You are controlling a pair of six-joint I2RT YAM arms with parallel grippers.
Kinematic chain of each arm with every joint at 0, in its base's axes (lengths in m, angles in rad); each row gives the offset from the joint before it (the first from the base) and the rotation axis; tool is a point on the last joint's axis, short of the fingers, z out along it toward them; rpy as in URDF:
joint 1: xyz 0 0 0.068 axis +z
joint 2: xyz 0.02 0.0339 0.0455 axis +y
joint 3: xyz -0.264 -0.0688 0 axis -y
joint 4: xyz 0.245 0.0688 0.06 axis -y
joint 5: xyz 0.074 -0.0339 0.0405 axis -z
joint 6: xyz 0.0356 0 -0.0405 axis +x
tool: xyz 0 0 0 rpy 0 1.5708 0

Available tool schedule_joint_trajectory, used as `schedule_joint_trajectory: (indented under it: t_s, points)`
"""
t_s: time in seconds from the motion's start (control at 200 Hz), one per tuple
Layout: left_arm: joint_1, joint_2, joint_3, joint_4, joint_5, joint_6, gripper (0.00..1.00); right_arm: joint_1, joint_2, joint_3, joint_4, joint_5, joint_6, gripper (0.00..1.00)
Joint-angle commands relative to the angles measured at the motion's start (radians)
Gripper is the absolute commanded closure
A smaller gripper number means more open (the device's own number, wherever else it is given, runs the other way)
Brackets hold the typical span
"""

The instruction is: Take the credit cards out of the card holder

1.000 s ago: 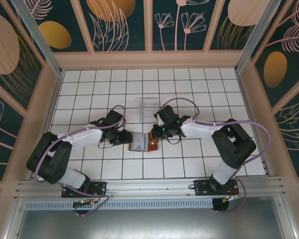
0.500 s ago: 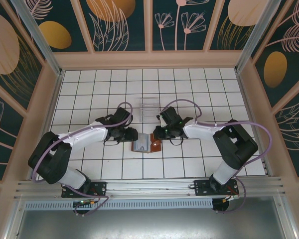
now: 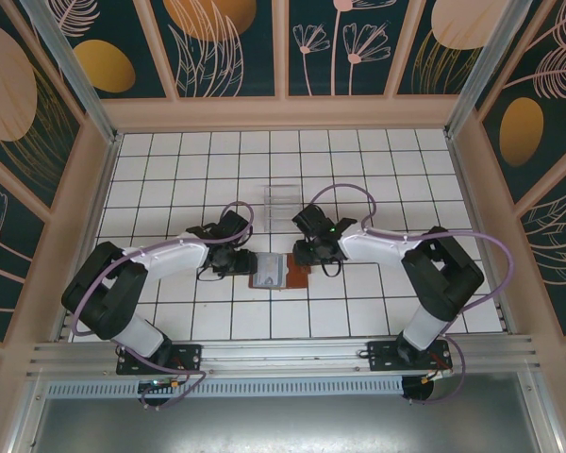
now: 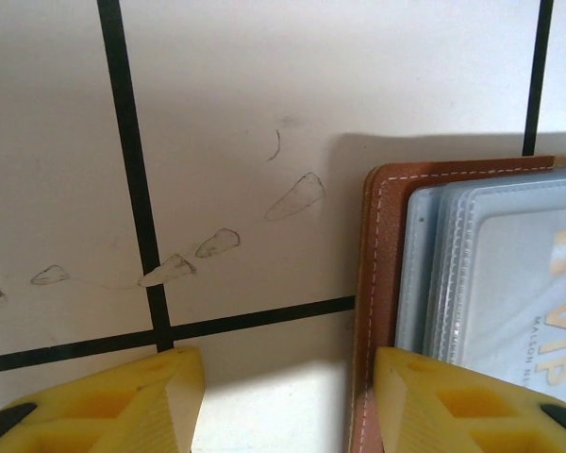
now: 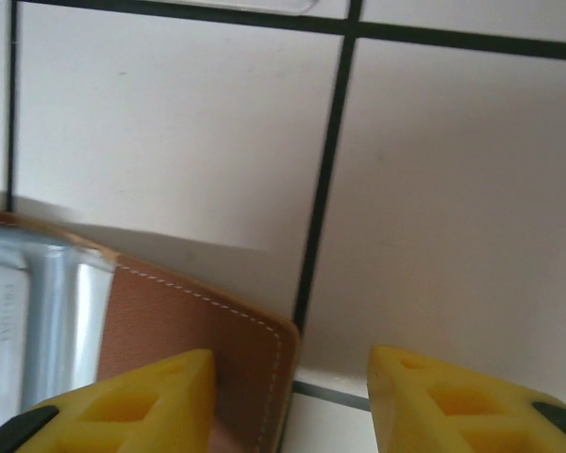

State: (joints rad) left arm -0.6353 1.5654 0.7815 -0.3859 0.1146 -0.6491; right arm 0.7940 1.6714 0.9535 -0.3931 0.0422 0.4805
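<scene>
On the white tiled table (image 3: 170,170), the card holder (image 3: 276,271) lies spread open between the grippers, likely to expose its sleeves. The left gripper (image 4: 285,401) and right gripper (image 5: 288,401) hover over its opposite edges, jaws parted and empty. A credit card (image 4: 538,302) sits sleeved beside the left gripper's right finger.

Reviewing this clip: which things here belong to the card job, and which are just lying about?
Job: card holder, lying open; pale VIP card in its clear sleeve; left gripper and right gripper, fingers apart.
Lying about: clear acrylic stand, beyond the card holder.
</scene>
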Motion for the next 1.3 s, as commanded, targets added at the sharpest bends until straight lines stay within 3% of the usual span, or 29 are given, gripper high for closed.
schedule_joint_trajectory:
  t_s: [0.0,0.415,0.821,1.066,1.291]
  points:
    - [-0.006,0.015,-0.044,0.024,-0.004,0.022,0.49,0.020,0.047,0.053,-0.149,0.186,0.015,0.53]
    - [-0.007,0.055,-0.047,0.056,0.038,0.013,0.58,0.075,0.155,0.065,-0.156,0.341,0.058,0.53]
    - [-0.006,-0.040,-0.048,0.130,-0.012,-0.001,0.63,0.075,0.041,0.041,-0.131,0.357,0.162,0.51]
    - [-0.006,-0.065,0.003,0.147,-0.001,-0.018,0.60,0.084,-0.031,0.035,-0.051,0.370,0.149,0.51]
    - [-0.006,-0.053,0.089,0.087,-0.009,0.017,0.61,0.088,-0.084,0.131,-0.137,0.344,0.133,0.50]
